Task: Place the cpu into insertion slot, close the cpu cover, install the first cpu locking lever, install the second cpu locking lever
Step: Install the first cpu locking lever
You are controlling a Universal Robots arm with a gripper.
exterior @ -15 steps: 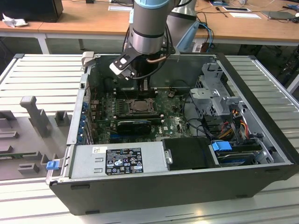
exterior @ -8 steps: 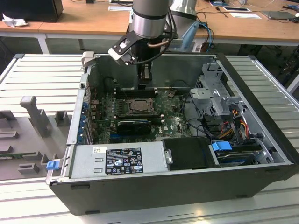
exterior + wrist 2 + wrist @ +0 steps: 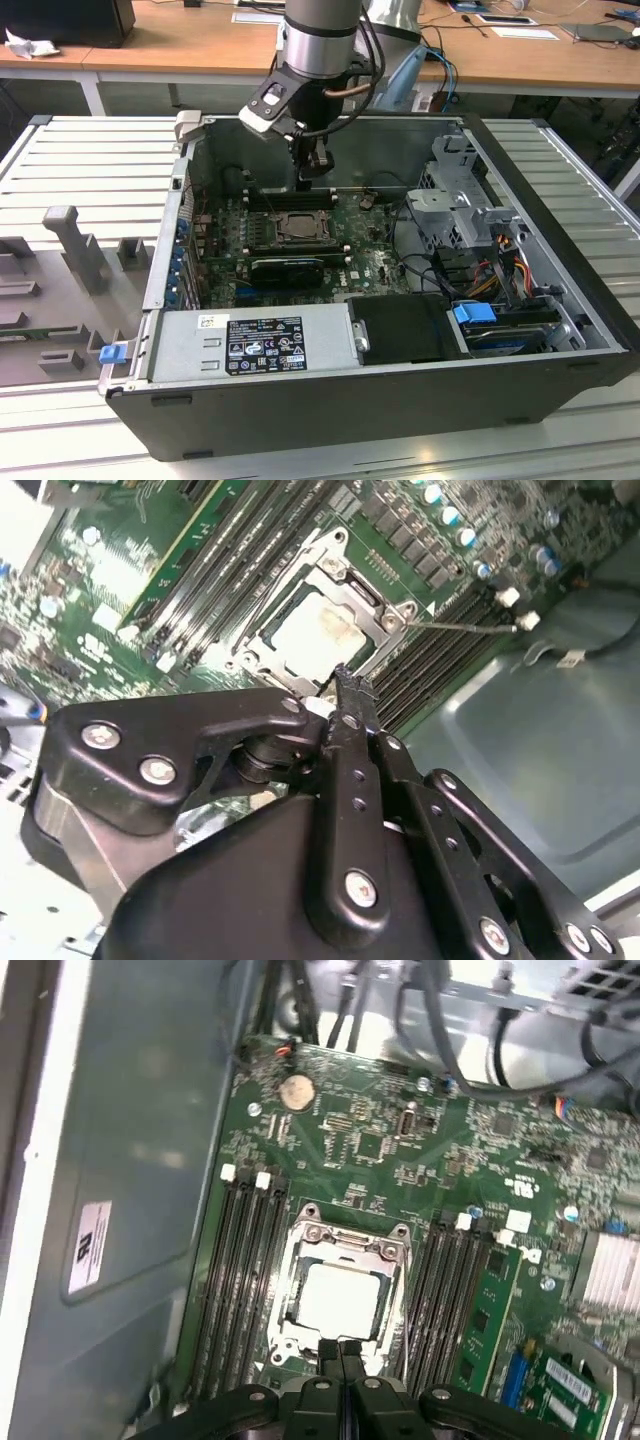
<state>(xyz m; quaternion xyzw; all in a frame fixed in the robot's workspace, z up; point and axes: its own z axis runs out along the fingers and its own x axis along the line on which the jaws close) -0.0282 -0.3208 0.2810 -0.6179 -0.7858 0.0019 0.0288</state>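
Closest to the lens, the gripper (image 3: 340, 1358) is seen clenched on nothing, by the far edge of the insertion slot (image 3: 283, 1305). The cpu (image 3: 342, 1300) is seated under the cpu cover (image 3: 350, 1243). The locking lever (image 3: 460, 626) could be bent if pushed off-line.

1. The cpu (image 3: 340, 1300): pale silver-grey face, faint cream smear near the centre.
2. The cpu cover (image 3: 345, 1243): bright silver metal.
3. Circuit board (image 3: 400, 1160): green, speckled with small silver and black parts.
4. Memory slots (image 3: 240, 1270): black, white end clips.
5. Gripper (image 3: 340, 1352): matt black, silver screw heads.
6. Computer case (image 3: 400, 400): dark grey outside.
7. Drive latch (image 3: 475, 312): blue.
8. Table (image 3: 90, 150): pale grey, ribbed in stripes.
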